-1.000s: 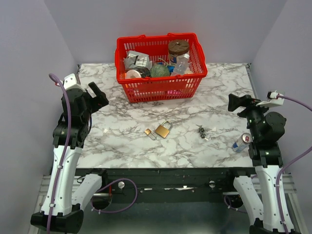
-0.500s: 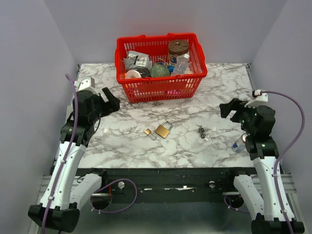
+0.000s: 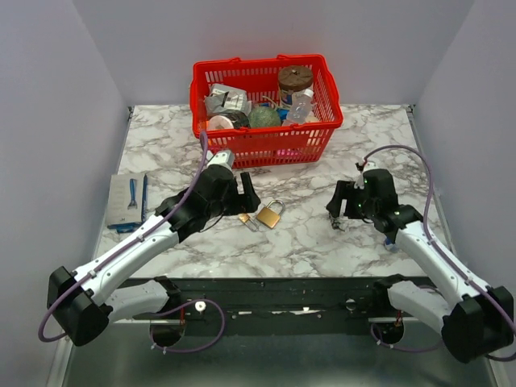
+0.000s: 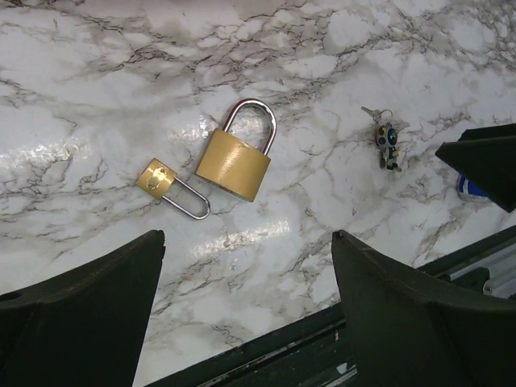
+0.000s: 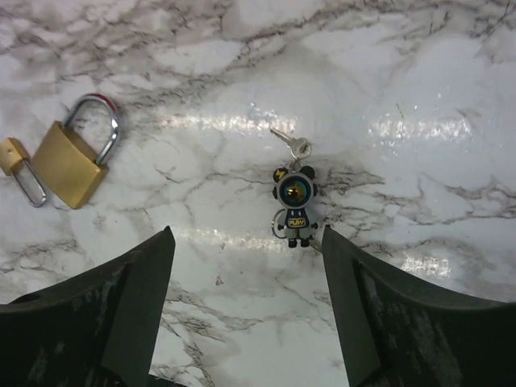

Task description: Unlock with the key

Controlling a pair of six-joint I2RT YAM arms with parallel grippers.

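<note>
A large brass padlock (image 3: pixel 269 215) lies on the marble table with a small brass padlock (image 3: pixel 246 219) at its left; both show in the left wrist view (image 4: pixel 235 161) (image 4: pixel 157 177) and the right wrist view (image 5: pixel 71 159). A silver key (image 5: pixel 291 144) on a grey astronaut keychain (image 5: pixel 294 203) lies to the right (image 3: pixel 334 219). My left gripper (image 3: pixel 246 196) hovers open just above-left of the padlocks, empty. My right gripper (image 3: pixel 340 208) hovers open over the keychain, empty.
A red basket (image 3: pixel 322 133) full of several items stands at the back centre. A blue-and-white package (image 3: pixel 129 200) lies at the left edge. A can (image 4: pixel 470 187) lies by the right arm. The table's front edge is close below the padlocks.
Both arms have swung from the table's sides toward the centre and lowered: the left gripper now near the padlocks, the right over the keychain. The blue package at left is now uncovered.
</note>
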